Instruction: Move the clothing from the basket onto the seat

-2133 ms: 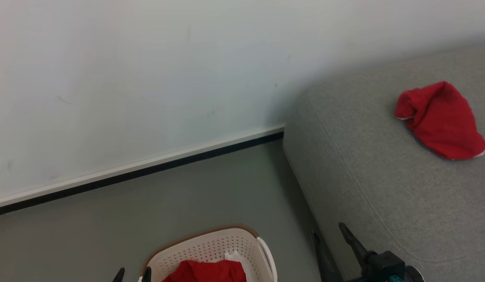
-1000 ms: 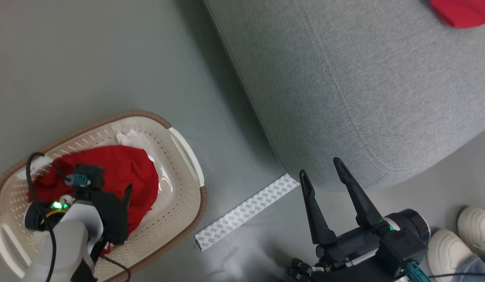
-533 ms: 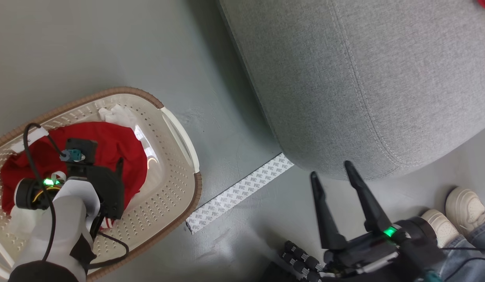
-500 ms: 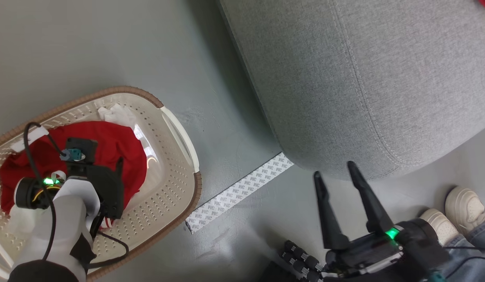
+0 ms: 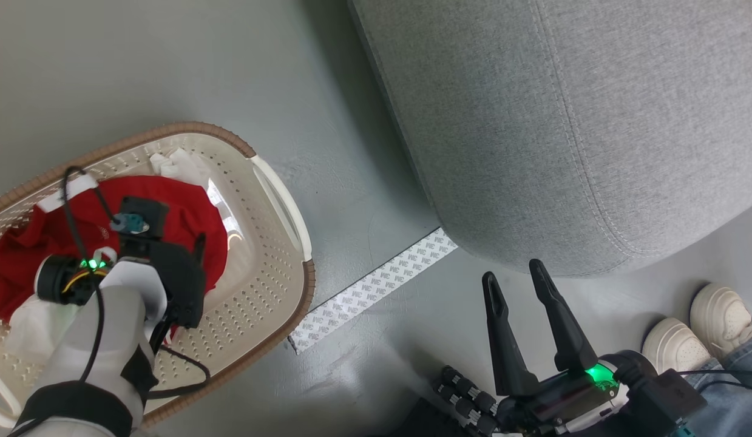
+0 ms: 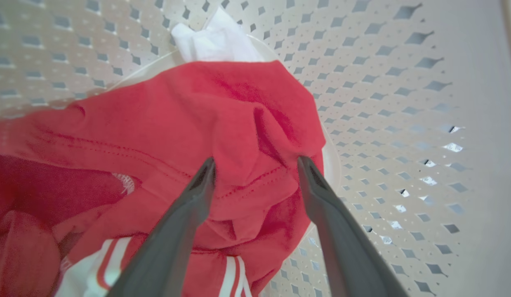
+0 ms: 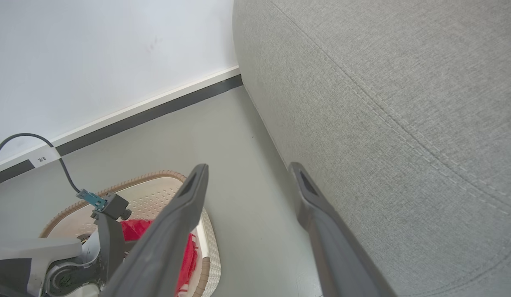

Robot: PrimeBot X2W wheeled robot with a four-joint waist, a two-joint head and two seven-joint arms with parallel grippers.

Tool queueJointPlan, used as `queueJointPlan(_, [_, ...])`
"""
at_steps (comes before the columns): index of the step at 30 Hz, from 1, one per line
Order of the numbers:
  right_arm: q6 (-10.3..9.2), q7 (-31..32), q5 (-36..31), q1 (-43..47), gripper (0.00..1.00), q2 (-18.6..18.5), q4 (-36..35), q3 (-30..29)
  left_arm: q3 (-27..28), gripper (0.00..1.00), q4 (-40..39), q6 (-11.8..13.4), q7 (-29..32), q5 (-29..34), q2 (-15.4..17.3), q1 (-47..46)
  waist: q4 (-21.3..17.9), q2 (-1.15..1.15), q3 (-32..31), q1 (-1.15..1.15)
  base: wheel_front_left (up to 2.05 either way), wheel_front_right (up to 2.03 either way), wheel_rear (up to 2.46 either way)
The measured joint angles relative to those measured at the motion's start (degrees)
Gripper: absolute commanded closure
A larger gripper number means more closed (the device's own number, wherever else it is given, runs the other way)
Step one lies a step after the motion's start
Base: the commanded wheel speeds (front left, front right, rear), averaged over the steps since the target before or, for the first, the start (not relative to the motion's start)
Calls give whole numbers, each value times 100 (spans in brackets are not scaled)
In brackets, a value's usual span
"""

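The cream perforated basket (image 5: 277, 200) with a brown rim stands on the floor at the left. Red clothing (image 5: 175, 209) with white stripes lies bunched inside it. My left gripper (image 6: 255, 163) reaches down into the basket and stands open, its two fingertips pressed onto the red clothing (image 6: 177, 111) with a raised fold between them. The light grey seat (image 5: 564, 121) spreads over the upper right. My right gripper (image 5: 511, 272) hangs open and empty over the floor, just in front of the seat's rounded corner (image 7: 403, 103).
A white cloth (image 5: 175, 165) lies at the basket's far end. A strip of patterned tape (image 5: 376, 285) crosses the floor between basket and seat. A person's pale shoes (image 5: 697, 328) stand at the lower right. A white wall with a dark baseboard (image 7: 148, 111) runs behind.
The camera has tilted down from the wall to the floor, and the red garment on the seat has left the view. My left gripper has gone down into the basket onto the clothing.
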Motion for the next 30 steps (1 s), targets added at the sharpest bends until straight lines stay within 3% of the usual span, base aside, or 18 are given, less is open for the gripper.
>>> queueJointPlan(6, [0,0,-156,258,0,0,-143,-25,-131,0,124,45,32,32,-52,-46,50,0,59,0,0,0,0])
queueJointPlan(7, [0,0,-180,304,0,0,-167,-32,-160,28,137,46,31,40,-54,-54,58,0,70,0,0,0,0])
queueJointPlan(8, [0,0,-191,357,0,0,-187,-32,-202,86,151,45,32,62,-56,-61,65,0,79,0,0,0,0])
queueJointPlan(9, [0,0,-198,395,0,0,-193,-33,-230,100,164,36,54,73,-66,-66,72,0,87,0,0,0,0])
queueJointPlan(20, [0,0,-220,238,0,-1,-153,145,-289,100,218,-87,-287,-16,-14,-147,108,0,145,0,0,0,0])
queueJointPlan(30, [0,-1,-100,-508,0,3,455,465,-80,100,223,-122,-855,-435,-162,238,25,0,-238,0,0,0,0])
